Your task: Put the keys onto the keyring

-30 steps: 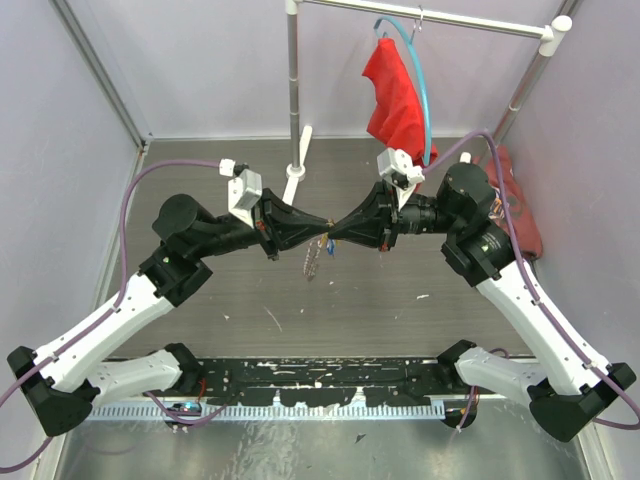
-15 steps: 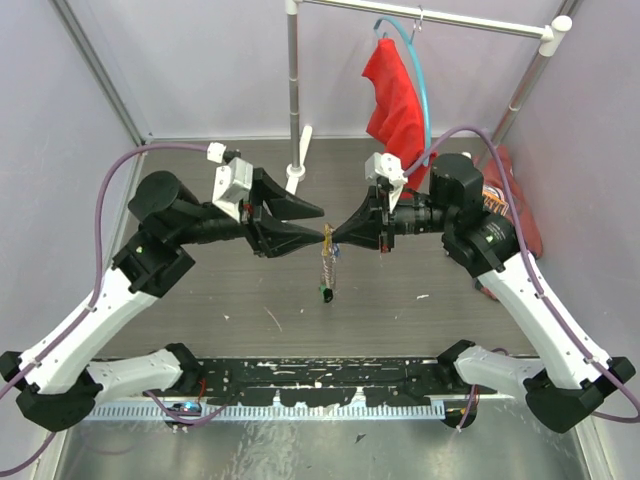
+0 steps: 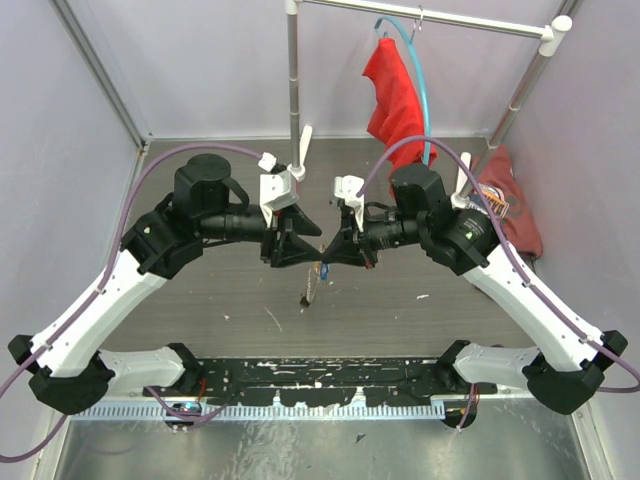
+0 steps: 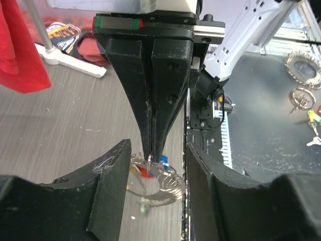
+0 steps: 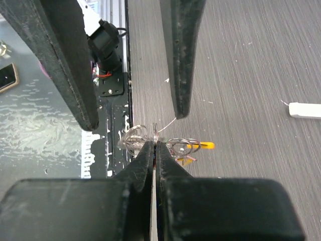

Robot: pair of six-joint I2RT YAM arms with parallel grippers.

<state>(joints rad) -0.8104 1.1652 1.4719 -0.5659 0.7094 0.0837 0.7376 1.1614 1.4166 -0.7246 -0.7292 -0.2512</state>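
My right gripper (image 3: 327, 257) is shut on the keyring (image 5: 155, 131), a thin metal loop pinched edge-on between its tips (image 5: 154, 144). The keys (image 3: 311, 287) dangle below it in a bunch, with small split rings and blue, red, yellow and green heads (image 4: 148, 172). A yellow tag (image 5: 205, 145) sticks out to one side. My left gripper (image 3: 310, 247) faces the right one, open. Its fingers (image 4: 108, 175) stand on either side of the bunch and touch nothing. In the left wrist view the right gripper (image 4: 153, 146) points down into that gap.
A red cloth (image 3: 393, 95) hangs on a light-blue hoop from the rail. The stand's pole (image 3: 293, 90) rises behind the grippers. A red garment (image 3: 512, 205) lies at the right wall. More rings and keys (image 4: 302, 98) lie on the metal tray near the arm bases.
My left gripper opened and let go of the bunch, then rolled and shifted right. The right gripper stayed shut and moved down, with the keys swinging beneath it.
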